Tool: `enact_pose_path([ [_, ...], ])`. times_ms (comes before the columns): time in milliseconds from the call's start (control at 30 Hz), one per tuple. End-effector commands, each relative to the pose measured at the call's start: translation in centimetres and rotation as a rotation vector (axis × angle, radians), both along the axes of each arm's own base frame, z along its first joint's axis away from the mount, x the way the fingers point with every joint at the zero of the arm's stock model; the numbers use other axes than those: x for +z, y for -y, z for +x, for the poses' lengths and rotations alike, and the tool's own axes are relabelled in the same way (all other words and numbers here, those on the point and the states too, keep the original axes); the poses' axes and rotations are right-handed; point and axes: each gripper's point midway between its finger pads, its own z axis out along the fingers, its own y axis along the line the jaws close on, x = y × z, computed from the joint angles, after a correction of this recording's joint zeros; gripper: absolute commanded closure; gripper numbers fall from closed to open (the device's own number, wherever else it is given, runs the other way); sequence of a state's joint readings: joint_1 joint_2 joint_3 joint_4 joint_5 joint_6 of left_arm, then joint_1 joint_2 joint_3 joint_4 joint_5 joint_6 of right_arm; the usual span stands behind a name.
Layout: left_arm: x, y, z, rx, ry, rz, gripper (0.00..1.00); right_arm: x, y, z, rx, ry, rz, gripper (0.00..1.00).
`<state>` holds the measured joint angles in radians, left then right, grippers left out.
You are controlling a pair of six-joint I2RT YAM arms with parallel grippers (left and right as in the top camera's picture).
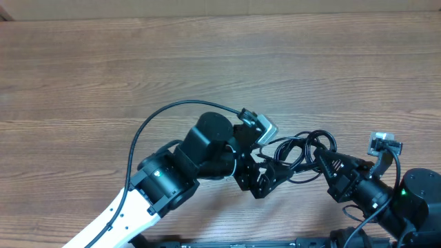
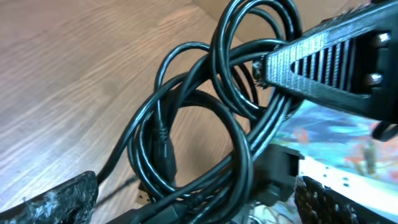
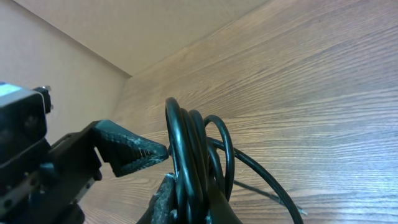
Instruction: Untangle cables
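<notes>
The cables (image 1: 303, 142) are a tangled bunch of thin black loops held above the wooden table between my two arms. My right gripper (image 1: 322, 162) comes in from the right and is shut on several strands; in the right wrist view the cables (image 3: 178, 143) rise upright out of the right gripper (image 3: 194, 204). My left gripper (image 1: 270, 180) stands open at the bunch's left side. In the left wrist view the cables (image 2: 163, 140) lie across the wide gap of the left gripper (image 2: 193, 208), with neither of its fingers (image 2: 62, 199) pressing on them. No plug ends show clearly.
The wooden table (image 1: 207, 55) stretches far back and left. The left arm's black wire (image 1: 148, 127) arcs above its wrist. The right gripper's ribbed finger (image 2: 323, 56) sits close over the loops in the left wrist view.
</notes>
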<state>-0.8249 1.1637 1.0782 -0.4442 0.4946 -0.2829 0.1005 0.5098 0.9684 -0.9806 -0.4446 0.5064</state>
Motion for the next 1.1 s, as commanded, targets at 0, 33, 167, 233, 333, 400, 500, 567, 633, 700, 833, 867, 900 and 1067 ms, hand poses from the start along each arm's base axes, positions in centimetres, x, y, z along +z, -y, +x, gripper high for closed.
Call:
enact_pose_path([
  [0, 0.5, -0.2, 1.2, 0.053, 0.088, 0.03, 0.0, 0.7, -0.3, -0.1, 0.014, 0.013, 0.023, 0.96],
  [33, 0.4, -0.2, 1.2, 0.058, 0.091, 0.033, 0.0, 0.8, -0.6, -0.2, 0.031, 0.02, 0.028, 0.96],
  [167, -0.2, -0.3, 2.0, 0.11, 0.064, 0.05, 0.01, 1.8, -1.9, -0.8, 0.138, 0.08, 0.029, 0.96],
  [233, -0.5, -0.1, 2.1, 0.114, 0.055, 0.055, 0.0, 1.8, -2.0, -0.9, 0.14, 0.081, 0.031, 0.96],
  [333, -0.9, 0.1, 2.1, 0.114, 0.05, 0.067, 0.01, 1.8, -2.0, -0.9, 0.141, 0.08, 0.032, 0.96],
  [400, -1.3, 0.0, 2.5, 0.136, 0.047, 0.082, 0.03, 2.0, -2.2, -1.0, 0.157, 0.085, 0.039, 0.96],
  [500, -2.7, -0.8, 3.8, 0.228, 0.028, 0.138, 0.06, 2.5, -2.8, -1.3, 0.199, 0.105, 0.053, 0.96],
  [567, -3.1, -1.4, 4.5, 0.29, 0.014, 0.158, 0.07, 2.7, -3.1, -1.6, 0.229, 0.122, 0.05, 0.96],
  [633, -3.4, -2.0, 5.1, 0.352, -0.003, 0.171, 0.07, 2.8, -3.2, -1.7, 0.238, 0.125, 0.054, 0.96],
  [700, -3.6, -2.4, 5.5, 0.394, -0.015, 0.177, 0.07, 2.9, -3.3, -1.8, 0.247, 0.127, 0.058, 0.96],
  [833, -3.6, -3.2, 6.6, 0.495, -0.035, 0.173, 0.07, 3.5, -4.1, -2.4, 0.31, 0.159, 0.07, 0.96],
  [867, -3.5, -3.3, 6.7, 0.51, -0.038, 0.168, 0.07, 3.7, -4.2, -2.5, 0.327, 0.169, 0.069, 0.96],
  [900, -3.5, -3.3, 6.9, 0.522, -0.041, 0.162, 0.06, 3.7, -4.3, -2.6, 0.338, 0.179, 0.064, 0.96],
  [1067, -2.7, -2.9, 7.2, 0.523, -0.024, 0.129, 0.06, 3.7, -4.3, -2.6, 0.336, 0.177, 0.063, 0.96],
])
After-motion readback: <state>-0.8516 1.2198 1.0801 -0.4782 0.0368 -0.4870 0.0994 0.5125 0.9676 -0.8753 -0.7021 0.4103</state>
